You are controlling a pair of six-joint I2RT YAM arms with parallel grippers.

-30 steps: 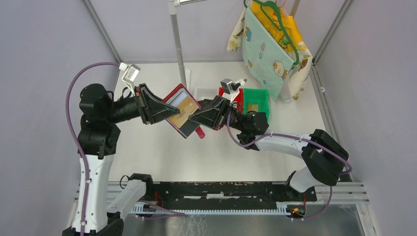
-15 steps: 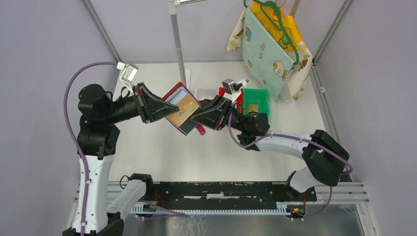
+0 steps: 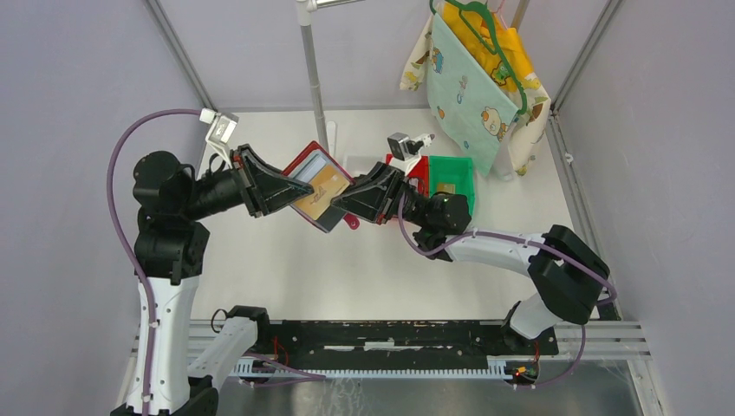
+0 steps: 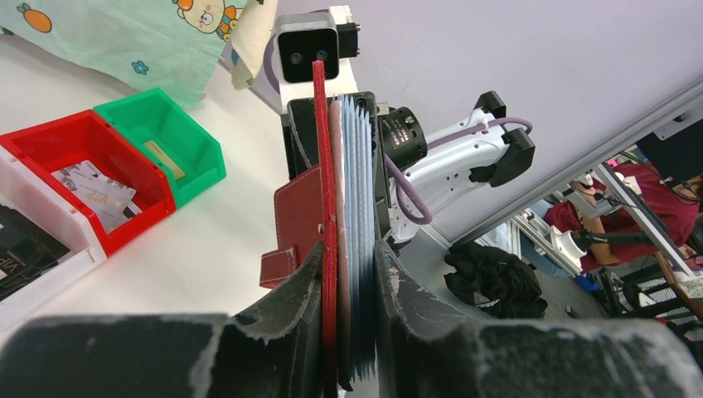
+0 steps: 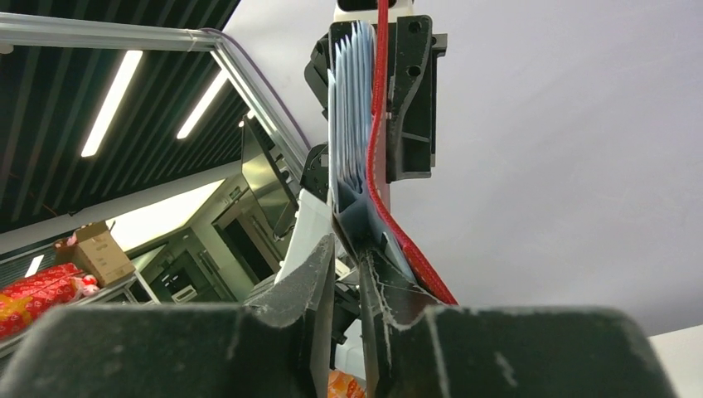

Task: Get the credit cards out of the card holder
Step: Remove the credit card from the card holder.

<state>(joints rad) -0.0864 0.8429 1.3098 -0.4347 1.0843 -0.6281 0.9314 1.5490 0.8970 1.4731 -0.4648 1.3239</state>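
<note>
The left gripper [image 4: 348,278] clamps the open card holder [image 4: 303,211] aloft, left of the green bin [image 3: 451,178], steadying it. The right gripper [image 5: 348,278] straddles a sleeve edge on the bin-facing side; whether it grips is unclear. It is likely after the tan credit card [image 3: 322,185].

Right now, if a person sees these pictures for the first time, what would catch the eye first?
The dark red card holder stands out, held in mid-air between the left gripper, clamped on it, and the right gripper at its opposite edge. A tan card shows in its open face; a red bin and a green bin sit behind, to the right.
</note>
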